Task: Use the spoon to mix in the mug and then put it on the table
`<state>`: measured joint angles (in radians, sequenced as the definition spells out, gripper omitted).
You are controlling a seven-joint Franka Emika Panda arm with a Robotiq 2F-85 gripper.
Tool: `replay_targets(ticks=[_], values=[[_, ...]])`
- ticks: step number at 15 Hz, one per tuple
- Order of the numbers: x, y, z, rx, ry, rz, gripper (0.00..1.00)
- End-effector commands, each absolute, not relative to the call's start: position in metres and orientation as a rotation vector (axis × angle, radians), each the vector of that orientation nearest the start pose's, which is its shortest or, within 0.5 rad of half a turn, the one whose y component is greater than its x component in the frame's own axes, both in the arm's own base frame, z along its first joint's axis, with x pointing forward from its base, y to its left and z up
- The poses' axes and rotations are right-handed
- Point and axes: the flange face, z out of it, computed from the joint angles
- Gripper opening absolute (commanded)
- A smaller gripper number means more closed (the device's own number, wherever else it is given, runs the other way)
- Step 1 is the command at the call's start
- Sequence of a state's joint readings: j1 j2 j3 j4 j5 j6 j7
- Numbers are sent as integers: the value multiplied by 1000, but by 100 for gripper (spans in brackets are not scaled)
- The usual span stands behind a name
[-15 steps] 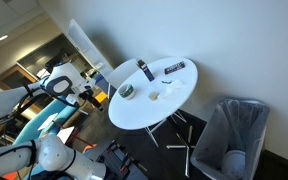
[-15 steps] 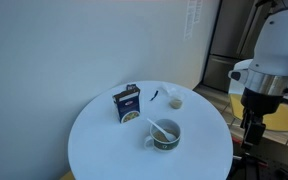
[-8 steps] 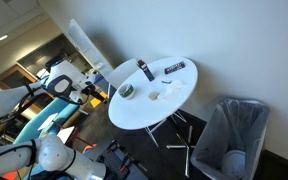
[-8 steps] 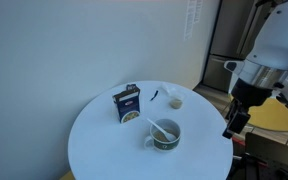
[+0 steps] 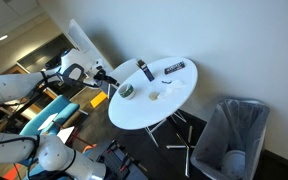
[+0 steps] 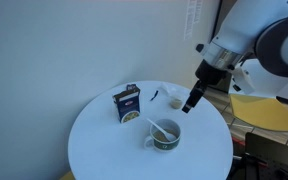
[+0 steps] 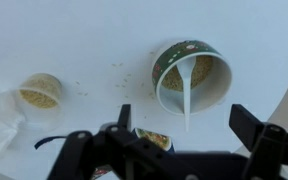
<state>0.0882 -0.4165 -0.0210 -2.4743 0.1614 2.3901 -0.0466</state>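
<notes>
The spoon point(image 7: 187, 88) is to be centred by its handle between the spread, empty fingers point(image 7: 246, 120) above the mug point(image 7: 164, 60) before closure.

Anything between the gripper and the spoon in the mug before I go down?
Nothing visible. The open gripper hangs beside the mug, with the spoon lying straight ahead in the wrist view. The grain cup and the box sit off to the side.
</notes>
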Motion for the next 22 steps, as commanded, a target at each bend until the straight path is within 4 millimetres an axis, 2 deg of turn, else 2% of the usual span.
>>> replay_targets(ticks=[1,4,5,6,8,11,13,18,22], values=[[501,33,465,-2978,-117,-486,100],[532,44,442,-2970,-180,-445,100],[534,47,437,-2991,-177,-441,100],[517,40,443,-2991,-147,-430,100],[529,45,431,-2995,-157,-409,100],[532,47,430,-2994,-160,-411,100],[543,53,426,-2983,-184,-460,100],[561,82,416,-2956,-251,-585,100],[575,94,399,-2956,-268,-612,100]])
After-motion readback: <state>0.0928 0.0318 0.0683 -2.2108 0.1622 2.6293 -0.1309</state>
